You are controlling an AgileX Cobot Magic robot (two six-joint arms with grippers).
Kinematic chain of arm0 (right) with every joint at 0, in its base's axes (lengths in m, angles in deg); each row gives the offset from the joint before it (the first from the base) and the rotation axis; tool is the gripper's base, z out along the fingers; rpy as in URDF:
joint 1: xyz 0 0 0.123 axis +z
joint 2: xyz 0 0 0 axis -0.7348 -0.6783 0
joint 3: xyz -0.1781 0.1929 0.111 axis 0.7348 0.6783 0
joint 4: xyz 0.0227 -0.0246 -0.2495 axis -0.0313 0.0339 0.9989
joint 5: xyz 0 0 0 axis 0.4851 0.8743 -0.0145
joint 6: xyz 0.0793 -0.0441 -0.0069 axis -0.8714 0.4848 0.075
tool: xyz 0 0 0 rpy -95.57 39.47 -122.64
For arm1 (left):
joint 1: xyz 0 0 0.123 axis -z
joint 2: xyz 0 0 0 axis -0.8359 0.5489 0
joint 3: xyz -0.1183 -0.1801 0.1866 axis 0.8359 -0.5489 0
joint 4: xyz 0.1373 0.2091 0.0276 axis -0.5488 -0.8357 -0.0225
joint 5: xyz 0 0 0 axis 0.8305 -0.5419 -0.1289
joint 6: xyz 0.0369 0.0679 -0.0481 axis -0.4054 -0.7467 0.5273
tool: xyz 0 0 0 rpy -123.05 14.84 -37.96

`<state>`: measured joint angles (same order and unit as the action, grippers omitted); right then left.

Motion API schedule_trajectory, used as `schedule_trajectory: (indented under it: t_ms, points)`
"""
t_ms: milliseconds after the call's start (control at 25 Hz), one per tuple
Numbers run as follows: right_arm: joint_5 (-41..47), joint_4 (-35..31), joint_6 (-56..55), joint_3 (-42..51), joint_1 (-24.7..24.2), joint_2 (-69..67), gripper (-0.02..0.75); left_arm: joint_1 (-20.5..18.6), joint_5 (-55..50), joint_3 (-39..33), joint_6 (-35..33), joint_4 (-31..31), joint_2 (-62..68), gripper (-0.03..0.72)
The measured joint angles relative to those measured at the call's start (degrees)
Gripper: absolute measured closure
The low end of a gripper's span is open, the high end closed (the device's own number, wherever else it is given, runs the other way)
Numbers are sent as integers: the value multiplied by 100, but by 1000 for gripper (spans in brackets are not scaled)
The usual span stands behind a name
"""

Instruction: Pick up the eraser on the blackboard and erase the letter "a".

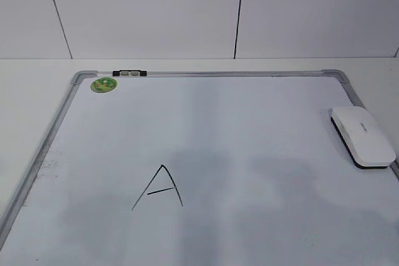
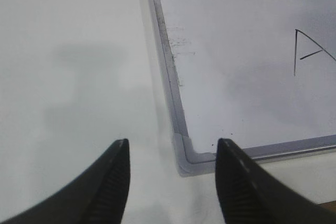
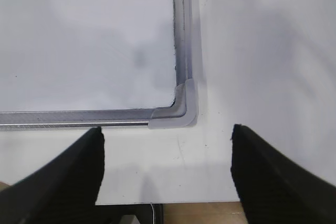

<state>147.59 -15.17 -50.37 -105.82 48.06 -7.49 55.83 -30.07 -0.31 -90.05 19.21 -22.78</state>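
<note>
Black fingertips (image 3: pixel 71 174) of the right gripper (image 3: pixel 167 171) hang spread wide, empty, above the blackboard (image 1: pixel 56 130) corner; the left gripper (image 2: pixel 172 182) likewise parted, grasping nothing; the eraser (image 1: pixel 363 136), a white rounded block with dark felt beneath, lies at the board's right edge, untouched; best approached by the right arm, across its narrow width; only a capital "A" (image 1: pixel 159 188) shows.

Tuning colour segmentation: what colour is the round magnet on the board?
Green, with a lighter pattern; the magnet shows best in the exterior view.
</note>
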Motion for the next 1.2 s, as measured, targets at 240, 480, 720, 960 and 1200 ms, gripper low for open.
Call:
schedule_trajectory:
  t_ms: [240, 480, 720, 960, 1200]
  points:
    - [0, 0, 0, 0, 0, 0, 146, 0, 0, 0, 0, 0, 0, 296]
    - [0, 0, 0, 0, 0, 0, 146, 0, 0, 0, 0, 0, 0, 322]
    - [0, 0, 0, 0, 0, 53, 146, 0, 0, 0, 0, 0, 0, 347]
    - [11, 0, 0, 0, 0, 876, 146, 0, 0, 0, 0, 0, -426, 367]
    - [82, 0, 0, 0, 0, 2078, 146, 0, 0, 0, 0, 0, -971, 383]
